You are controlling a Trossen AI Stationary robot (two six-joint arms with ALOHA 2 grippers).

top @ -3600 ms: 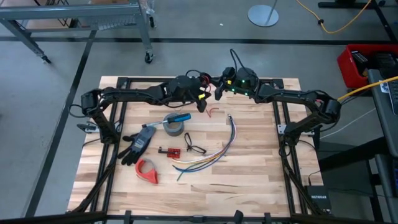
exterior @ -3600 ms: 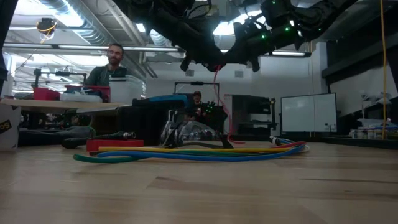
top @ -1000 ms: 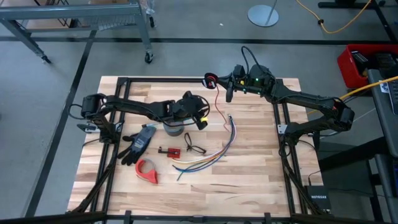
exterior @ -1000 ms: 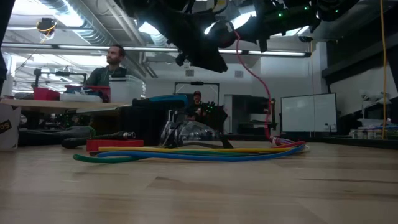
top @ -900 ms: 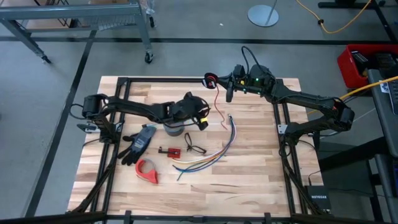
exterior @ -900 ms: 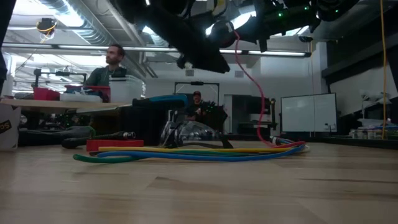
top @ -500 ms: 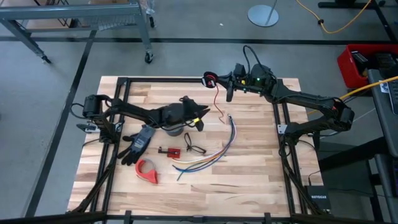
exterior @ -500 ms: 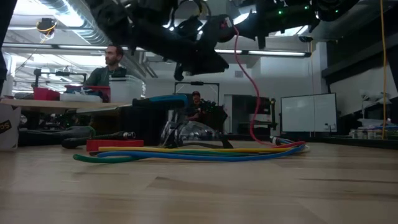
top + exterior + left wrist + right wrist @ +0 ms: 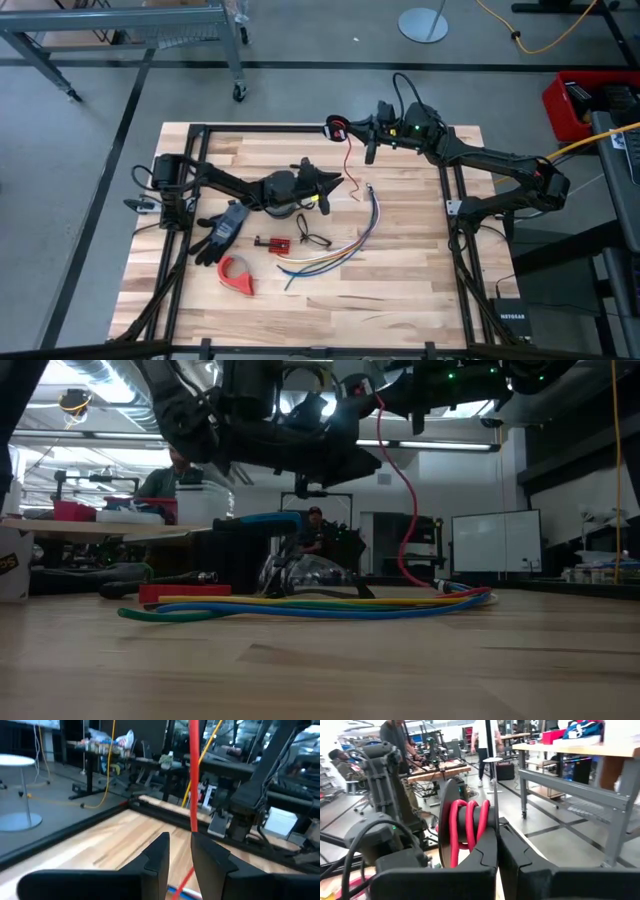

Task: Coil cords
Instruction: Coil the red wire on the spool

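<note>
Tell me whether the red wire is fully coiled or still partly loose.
Partly loose. A few turns of the red wire sit wound at the right gripper, while the rest hangs down to the table.

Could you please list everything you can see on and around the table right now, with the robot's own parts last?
red wire: one, red, coiled at the right gripper, the rest hanging to the table's middle
wire bundle: one, multicoloured, table centre-right
safety glasses: one pair, clear with black frame, left of the bundle
tape roll: one, grey, under the left arm
glove: one, black and grey, table's left
red tape holder: one, red, front left
red part: one, red and dark, between glove and safety glasses
table: one, pale wood
left gripper: one, dark, mid-table, jaws slightly apart beside the hanging wire
right gripper: one, dark, far edge, jaws shut on the coil
</note>
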